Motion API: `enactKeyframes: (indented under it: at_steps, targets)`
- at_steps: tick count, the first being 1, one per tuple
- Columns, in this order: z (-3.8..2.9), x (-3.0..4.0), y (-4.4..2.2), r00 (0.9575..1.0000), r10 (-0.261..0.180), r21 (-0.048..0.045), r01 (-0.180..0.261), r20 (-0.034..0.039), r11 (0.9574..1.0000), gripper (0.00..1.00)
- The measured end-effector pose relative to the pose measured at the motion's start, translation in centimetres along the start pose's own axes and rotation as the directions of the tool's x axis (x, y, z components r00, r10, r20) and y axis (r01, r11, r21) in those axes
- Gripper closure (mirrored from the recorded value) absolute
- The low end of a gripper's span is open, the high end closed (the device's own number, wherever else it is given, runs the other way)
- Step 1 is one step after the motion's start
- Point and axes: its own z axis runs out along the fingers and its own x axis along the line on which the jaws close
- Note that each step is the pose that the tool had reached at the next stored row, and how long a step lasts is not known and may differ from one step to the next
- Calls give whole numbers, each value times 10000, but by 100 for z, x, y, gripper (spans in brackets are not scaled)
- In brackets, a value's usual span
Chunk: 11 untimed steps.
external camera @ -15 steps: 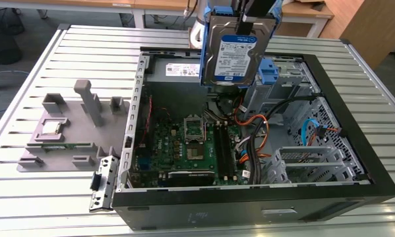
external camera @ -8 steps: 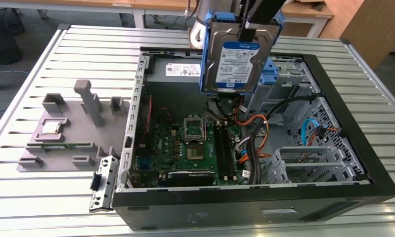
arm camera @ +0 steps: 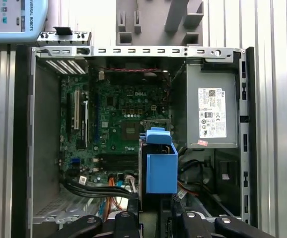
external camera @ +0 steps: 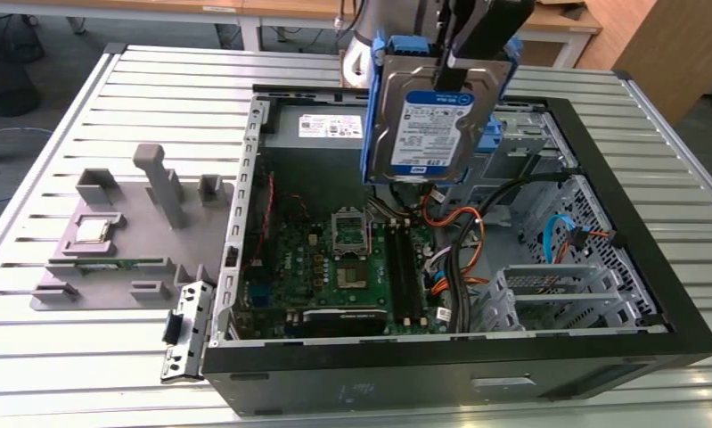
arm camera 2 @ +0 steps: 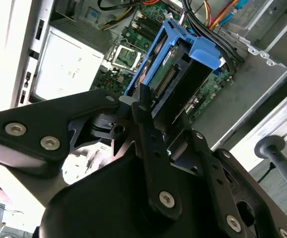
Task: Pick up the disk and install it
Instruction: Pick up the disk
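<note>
1. Black gripper links sit closest to the lens in the second wrist view, and the fingers are clamped on the near end of the disk, one on each flat side
2. Seen in the exterior view, the gripper comes down from the upper centre of the frame and grips the disk by its top edge, so the drive hangs directly below the fingertips
3. The disk stands upright there, its white-and-blue label turned toward the camera and its blue carrier frame showing along both sides and the bottom
4. It hangs in the air over the open computer case, above the far end of the motherboard and clear of it
5. In the first wrist view the blue carrier of the disk juts out from between the gripper fingers, over the board and just beside the power supply
6. Orange and black cables run under the drive's lower edge in the exterior view, with a silver drive cage at the lower right of the case
7. On the exterior view's left, well apart from the disk, a grey fixture rests on the slatted metal table
</note>
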Motion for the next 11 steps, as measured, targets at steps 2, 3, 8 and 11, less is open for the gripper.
enactKeyframes:
  at_steps: [2, 3, 8, 11]
  targets:
    - [-2, 47, -1, 10000, 1, 0, -1, -19, 10000, 65]
    - [-2, 69, -1, 10000, 1, 0, -1, -26, 10000, 65]
    - [-5, 169, -3, 10000, 3, 1, -3, -69, 10000, 65]
    - [-5, 211, -4, 10000, 4, 1, -4, -91, 10000, 65]
